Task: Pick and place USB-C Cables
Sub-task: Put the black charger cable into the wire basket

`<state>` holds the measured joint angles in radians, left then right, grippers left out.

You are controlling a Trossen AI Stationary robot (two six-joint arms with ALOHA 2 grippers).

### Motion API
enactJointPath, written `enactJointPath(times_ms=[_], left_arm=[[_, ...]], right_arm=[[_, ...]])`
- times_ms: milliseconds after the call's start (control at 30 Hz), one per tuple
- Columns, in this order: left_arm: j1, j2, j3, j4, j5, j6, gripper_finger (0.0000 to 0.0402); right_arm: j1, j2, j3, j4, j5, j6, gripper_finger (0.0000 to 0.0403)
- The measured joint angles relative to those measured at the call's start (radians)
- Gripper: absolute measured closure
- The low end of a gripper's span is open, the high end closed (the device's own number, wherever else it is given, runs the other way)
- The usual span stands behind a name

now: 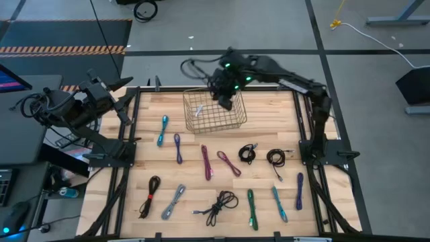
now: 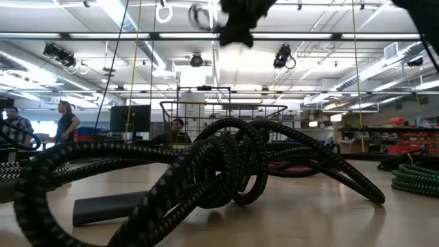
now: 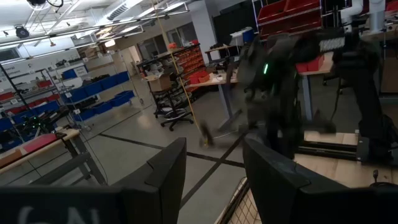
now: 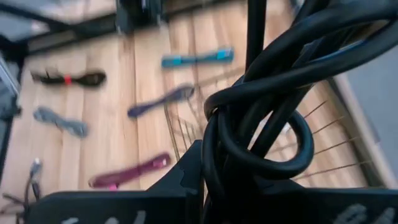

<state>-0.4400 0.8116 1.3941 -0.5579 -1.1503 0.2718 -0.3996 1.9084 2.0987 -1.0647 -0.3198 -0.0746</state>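
Black cable, looped into a loose coil [image 4: 267,118], is gripped in the right hand [image 1: 227,94], which is held above the wire basket [image 1: 213,111] at the far side of the wooden table [image 1: 222,191]. For a clean drop, the coil is best centred over the basket's open top and lowered inside the rim before it is let go, since trailing loops could well be snagged on the thin wires. One small white tag is already seen in the basket. About a dozen USB-C cables [image 1: 209,162] in teal, purple, magenta, black, grey and green are spread across the table nearer the camera. Off the table's left edge, the left hand [image 3: 214,171] is parked with its fingers apart and nothing between them.
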Motion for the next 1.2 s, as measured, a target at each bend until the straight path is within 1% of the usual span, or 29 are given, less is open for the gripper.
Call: enactJointPath(times_ms=[233, 400, 533, 700, 1033, 1200], left_arm=[[0.0, 0.0, 0.0, 0.0, 0.0, 0.0, 0.0234], [0.0, 0.0, 0.0, 0.0, 0.0, 0.0, 0.0234], [0.0, 0.0, 0.0, 0.0, 0.0, 0.0, 0.0234], [0.0, 0.0, 0.0, -0.001, 0.0, 0.0, 0.0234], [0.0, 0.0, 0.0, -0.01, 0.0, 0.0, 0.0234], [0.0, 0.0, 0.0, -0.01, 0.0, 0.0, 0.0234]], right_arm=[[0.0, 0.178, 0.0, -0.025, 0.007, -0.054, 0.0354], [0.0, 0.271, 0.0, -0.043, 0.1, -0.101, 0.0354], [0.002, 0.325, 0.0, -0.103, 0.184, -0.171, 0.0354], [0.013, 0.346, 0.0, -0.199, 0.286, -0.296, 0.0354], [0.015, 0.347, 0.0, -0.349, 0.301, -0.394, 0.0354], [0.024, 0.348, -0.022, -0.373, 0.277, -0.417, 0.0354]])
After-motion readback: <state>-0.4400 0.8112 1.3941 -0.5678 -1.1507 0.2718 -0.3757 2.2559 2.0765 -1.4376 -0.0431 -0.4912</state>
